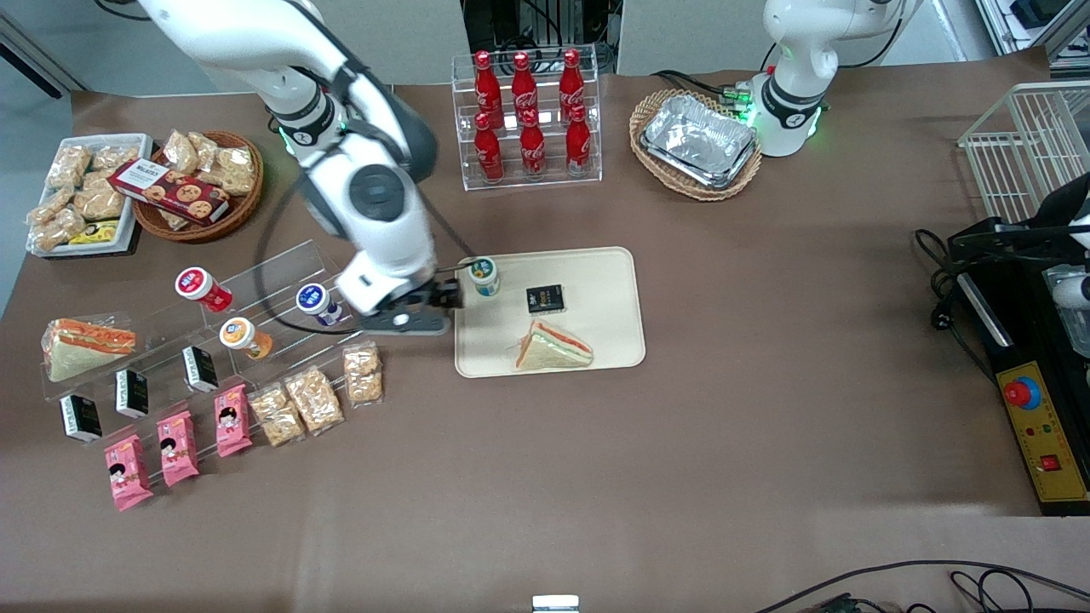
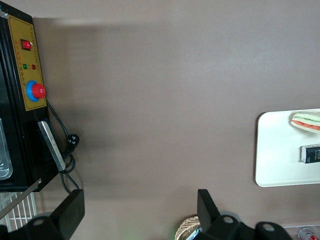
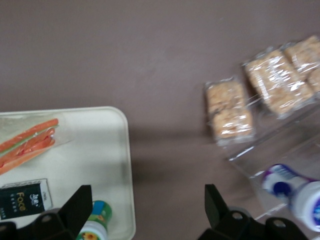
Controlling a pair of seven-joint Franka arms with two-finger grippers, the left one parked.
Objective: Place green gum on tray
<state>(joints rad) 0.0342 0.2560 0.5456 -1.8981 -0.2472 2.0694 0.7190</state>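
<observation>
The green gum stands upright on the tray, in the corner nearest my working arm's end of the table, and as far as I can judge the main job is done: the bottle is resting on the beige surface and not in my grip. My claw hangs just beside that corner of the tray, fingers spread apart with nothing between them; in my wrist view the bottle sits next to one finger without being pinched, while the other finger is over bare tabletop. Sharing the tray with the gum are a small black packet and a wrapped sandwich, both a little apart from the bottle. What seems left is only to back my arm away without brushing the gum, since it stands close to the rim and could tip. The blue-lidded bottle on the clear rack is near my wrist and wants care too.
</observation>
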